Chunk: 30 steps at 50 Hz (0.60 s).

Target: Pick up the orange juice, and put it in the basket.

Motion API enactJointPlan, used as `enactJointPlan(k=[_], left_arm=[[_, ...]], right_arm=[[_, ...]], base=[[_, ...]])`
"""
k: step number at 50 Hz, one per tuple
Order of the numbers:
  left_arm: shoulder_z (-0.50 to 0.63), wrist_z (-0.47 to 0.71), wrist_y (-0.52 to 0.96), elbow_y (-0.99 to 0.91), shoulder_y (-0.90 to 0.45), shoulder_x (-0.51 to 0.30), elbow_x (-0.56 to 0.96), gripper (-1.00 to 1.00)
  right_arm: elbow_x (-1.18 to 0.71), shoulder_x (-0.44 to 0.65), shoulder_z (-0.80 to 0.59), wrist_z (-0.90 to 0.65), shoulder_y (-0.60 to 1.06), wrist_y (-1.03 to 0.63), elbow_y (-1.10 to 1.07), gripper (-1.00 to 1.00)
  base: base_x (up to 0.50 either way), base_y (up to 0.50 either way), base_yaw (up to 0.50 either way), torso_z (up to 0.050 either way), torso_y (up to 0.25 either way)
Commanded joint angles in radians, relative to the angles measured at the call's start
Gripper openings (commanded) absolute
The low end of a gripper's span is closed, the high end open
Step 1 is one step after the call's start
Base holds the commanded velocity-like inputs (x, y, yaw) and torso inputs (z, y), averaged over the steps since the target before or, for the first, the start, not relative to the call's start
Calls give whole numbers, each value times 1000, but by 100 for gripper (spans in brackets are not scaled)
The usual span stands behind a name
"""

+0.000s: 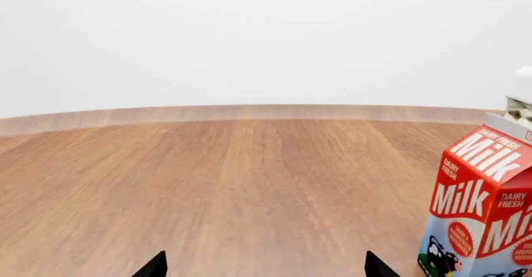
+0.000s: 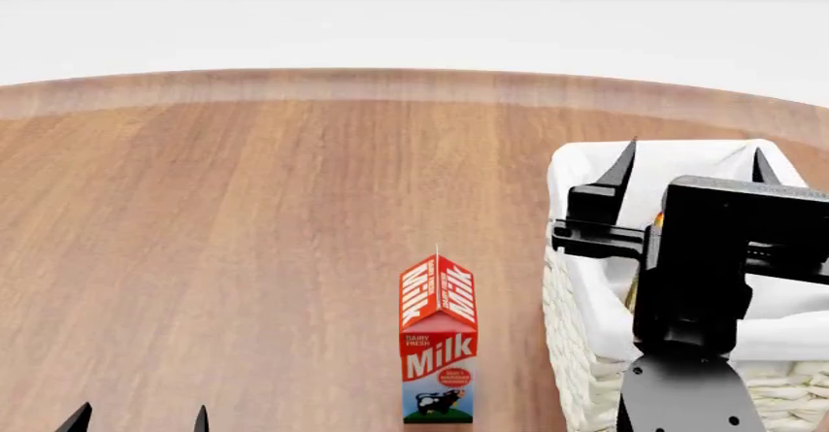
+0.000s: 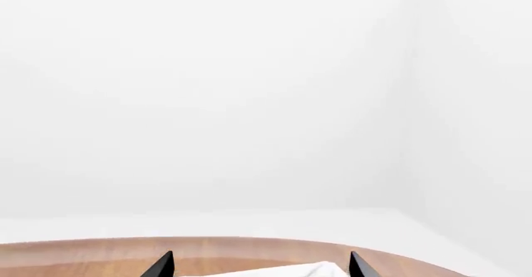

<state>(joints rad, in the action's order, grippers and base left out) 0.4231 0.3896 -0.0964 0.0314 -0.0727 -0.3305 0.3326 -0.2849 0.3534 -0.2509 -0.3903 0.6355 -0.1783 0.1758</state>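
The white wicker basket [image 2: 578, 286] with its cloth liner stands at the table's right. My right gripper [image 2: 693, 160] hangs open above it, with nothing between the fingers. Behind that arm, inside the basket, a thin orange strip [image 2: 634, 296] shows. It looks like the orange juice, though the rest of the carton is hidden. In the right wrist view the gripper [image 3: 259, 266] is open over the white liner [image 3: 291, 271]. My left gripper [image 2: 139, 419] is open and empty at the near left. It also stands wide open [image 1: 266, 267] over bare wood in the left wrist view.
A red-and-white Milk carton [image 2: 437, 340] stands upright just left of the basket, and it shows in the left wrist view [image 1: 486, 208] too. The basket's corner [image 1: 522, 93] peeks out behind it. The round wooden table [image 2: 259, 218] ends at a curved far edge.
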Motion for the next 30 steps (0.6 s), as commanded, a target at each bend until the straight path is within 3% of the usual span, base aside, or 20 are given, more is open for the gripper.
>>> enactJointPlan(k=[1, 30], left_arm=[[2, 2, -1, 0, -1, -1, 1, 100], [7, 6, -3, 1, -2, -5, 5, 100]], right_arm=[[-27, 35, 1, -6, -54, -57, -176, 100], [-84, 107, 13, -48, -190, -143, -540, 100]], base=[[0, 0, 0, 0, 0], [0, 0, 0, 0, 0]])
